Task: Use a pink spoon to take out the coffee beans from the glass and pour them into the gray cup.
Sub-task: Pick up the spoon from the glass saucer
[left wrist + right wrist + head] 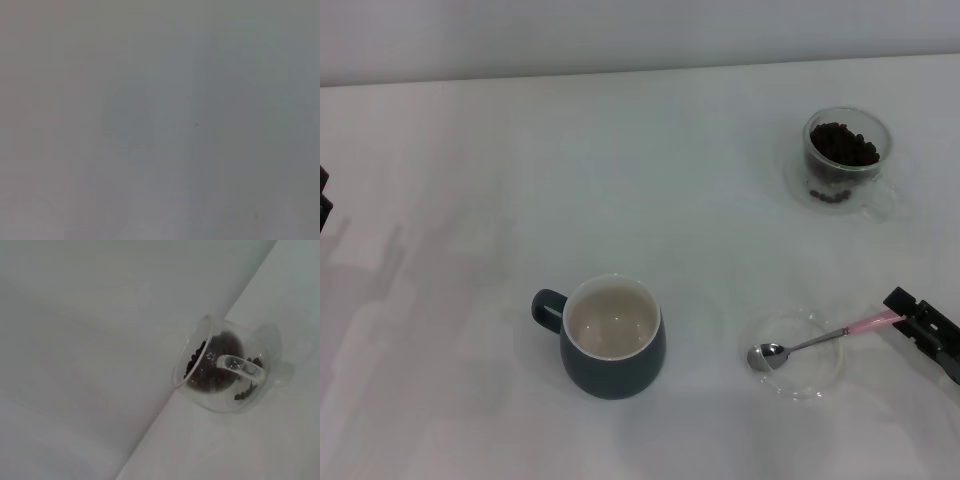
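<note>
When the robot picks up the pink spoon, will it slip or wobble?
Probably a little. The pink spoon is slim, and the right pincer is at its thin handle tip, so the shiny bowl end may swing. It lies across a clear saucer, which might slide if nudged.

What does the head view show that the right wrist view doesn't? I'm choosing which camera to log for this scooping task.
Only the head view shows the gray cup, empty, the pink spoon lying with its bowl in a clear glass saucer, the right gripper at the spoon's handle end, and a sliver of the left gripper at the table's left edge. Only the right wrist view shows the glass's clear side handle up close. Both show the glass holding the coffee beans on the white table.
</note>
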Controlling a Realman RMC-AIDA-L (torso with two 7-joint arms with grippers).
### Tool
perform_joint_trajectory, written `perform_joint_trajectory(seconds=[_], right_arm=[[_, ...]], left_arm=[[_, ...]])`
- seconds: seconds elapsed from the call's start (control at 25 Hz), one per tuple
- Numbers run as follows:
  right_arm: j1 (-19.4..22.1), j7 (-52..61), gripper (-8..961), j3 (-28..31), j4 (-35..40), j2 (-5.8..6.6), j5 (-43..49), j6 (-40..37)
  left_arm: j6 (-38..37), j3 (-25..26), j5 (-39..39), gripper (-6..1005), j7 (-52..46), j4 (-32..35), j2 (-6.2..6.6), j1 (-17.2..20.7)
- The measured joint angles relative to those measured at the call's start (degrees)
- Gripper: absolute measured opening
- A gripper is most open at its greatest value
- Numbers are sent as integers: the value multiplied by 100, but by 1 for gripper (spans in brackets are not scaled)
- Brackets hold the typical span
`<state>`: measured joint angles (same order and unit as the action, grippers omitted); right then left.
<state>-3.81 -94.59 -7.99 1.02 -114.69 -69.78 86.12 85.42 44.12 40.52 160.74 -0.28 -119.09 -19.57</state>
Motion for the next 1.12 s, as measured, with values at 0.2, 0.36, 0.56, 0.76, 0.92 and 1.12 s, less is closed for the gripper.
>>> perform_joint_trajectory(seconds=[0.2, 0.36, 0.56, 0.76, 0.92, 1.12], right_arm=[[-41, 14, 856, -13, -3, 0, 0, 43], [-59, 6, 797, -18, 15, 0, 5, 71], [-69, 17, 697, -18, 28, 0, 49, 41], [-67, 26, 608, -18, 6, 0, 53, -10], [-72, 36, 542, -18, -6, 0, 53, -8], [-82, 64, 465, -12, -36, 0, 53, -94]], left_arm=[[-10, 0, 0, 652, 1, -45, -9, 41], [-26, 0, -3, 652, 1, -68, -12, 62], [-33, 0, -20, 651, 2, -69, -20, 70], [-36, 0, -10, 651, 2, -69, -18, 75], [-44, 0, -1, 651, 2, -69, -17, 76], [-60, 0, 0, 652, 2, -69, -17, 76]])
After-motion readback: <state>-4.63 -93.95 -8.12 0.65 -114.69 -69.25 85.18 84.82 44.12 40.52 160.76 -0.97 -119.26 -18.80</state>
